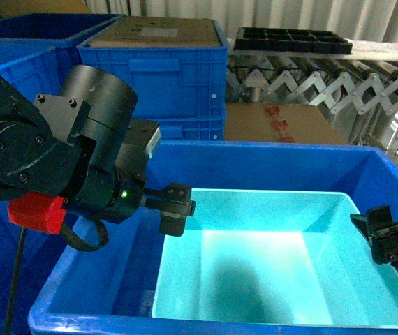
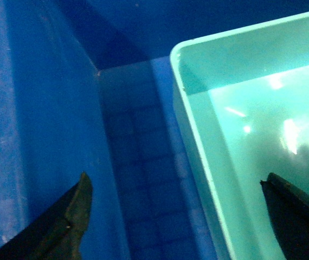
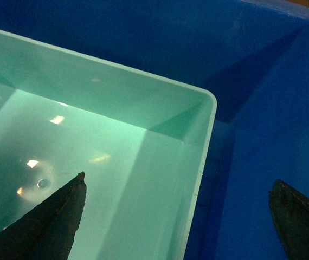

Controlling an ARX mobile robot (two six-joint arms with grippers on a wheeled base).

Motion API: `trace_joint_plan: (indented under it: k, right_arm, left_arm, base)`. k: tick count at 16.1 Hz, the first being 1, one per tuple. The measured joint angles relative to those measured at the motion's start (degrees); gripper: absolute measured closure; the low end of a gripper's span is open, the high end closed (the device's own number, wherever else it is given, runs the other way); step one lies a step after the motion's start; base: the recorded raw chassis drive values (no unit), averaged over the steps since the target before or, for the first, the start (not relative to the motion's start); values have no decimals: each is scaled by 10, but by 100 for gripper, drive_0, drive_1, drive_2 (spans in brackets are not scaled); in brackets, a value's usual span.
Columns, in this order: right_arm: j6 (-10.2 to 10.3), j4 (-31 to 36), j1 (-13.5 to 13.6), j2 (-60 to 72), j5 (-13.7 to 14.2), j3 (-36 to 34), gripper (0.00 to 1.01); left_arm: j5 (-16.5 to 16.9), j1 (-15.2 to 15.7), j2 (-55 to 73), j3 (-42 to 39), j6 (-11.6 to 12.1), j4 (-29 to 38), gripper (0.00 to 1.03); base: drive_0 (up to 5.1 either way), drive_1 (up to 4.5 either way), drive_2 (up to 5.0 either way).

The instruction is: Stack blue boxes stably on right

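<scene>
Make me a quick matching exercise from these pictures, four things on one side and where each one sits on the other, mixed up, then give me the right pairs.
Things:
1. turquoise tub
2. royal-blue tub
3. left gripper
4. right gripper

Places:
A. astride the turquoise tub's right wall, open
B. nested inside the royal-blue tub
C. astride the turquoise tub's left wall, open
D. outermost, holding the other tub

Pairs: 1-B, 2-D, 3-C, 4-A

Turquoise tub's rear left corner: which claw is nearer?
Left. The left claw straddles the turquoise tub wall beside that corner; the right claw is at the opposite, right wall.
</scene>
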Motion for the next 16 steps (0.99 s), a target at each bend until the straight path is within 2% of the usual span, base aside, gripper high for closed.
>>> trace_joint_plan:
  k: [1, 3, 5, 7, 9, 11, 13, 16]
  right_arm:
    - [0, 0, 0, 0, 0, 0, 2]
    - [2, 2, 0, 0, -1, 1, 3]
    - [19, 1, 2, -9, -6, 10, 3]
    - [41, -5, 5, -40, -9, 24, 3]
    - [71, -16, 5, -83, -12, 41, 3]
    - [87, -35, -4, -146, -19, 57, 3]
    - [106, -69, -21, -221, -14, 105, 3]
    - [165, -143, -39, -281, 8, 250, 3]
  left_arm:
    - [0, 0, 0, 0, 4, 0, 3]
    - [1, -1, 0, 4, 4, -5, 5]
    - [11, -1, -4, 31, 1, -17, 5]
    - [26, 3, -24, 65, -16, -35, 5]
    - [37, 5, -64, 95, -45, -65, 5]
    - [52, 14, -120, 97, -66, -98, 5]
    - [78, 25, -200, 114, -74, -163, 5]
    - [100, 36, -262, 272, -85, -224, 5]
  base:
    - [0, 0, 0]
    - [0, 0, 0]
    - [0, 0, 0]
    - [0, 0, 0]
    - [0, 0, 0]
    - [0, 0, 0]
    - [0, 0, 0]
    - [0, 0, 0]
